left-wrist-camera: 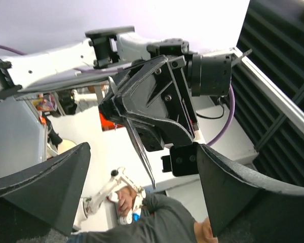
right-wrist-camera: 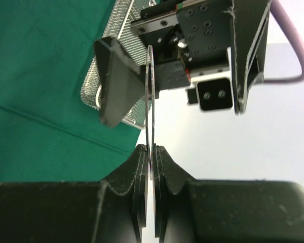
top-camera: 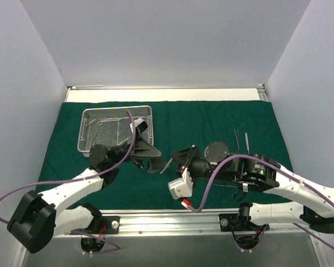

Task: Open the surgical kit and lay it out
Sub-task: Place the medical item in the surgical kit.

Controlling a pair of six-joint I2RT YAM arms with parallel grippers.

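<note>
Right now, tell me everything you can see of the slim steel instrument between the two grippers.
The slim steel instrument is thin, bright metal. It shows edge-on from the right wrist camera, and from the left wrist camera it is long and narrows to a point. Its exact type is unclear. It hangs in the air over the dark green cloth, between the arms. The right gripper is shut on one end. The left gripper stands open around the other end, and its fingers do not seem to touch it.

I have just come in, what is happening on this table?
The right gripper is shut on a slim steel instrument in mid-air, facing the open left gripper. Below lies the green cloth, with the mesh tray at its far left and two instruments laid out on the right.
</note>
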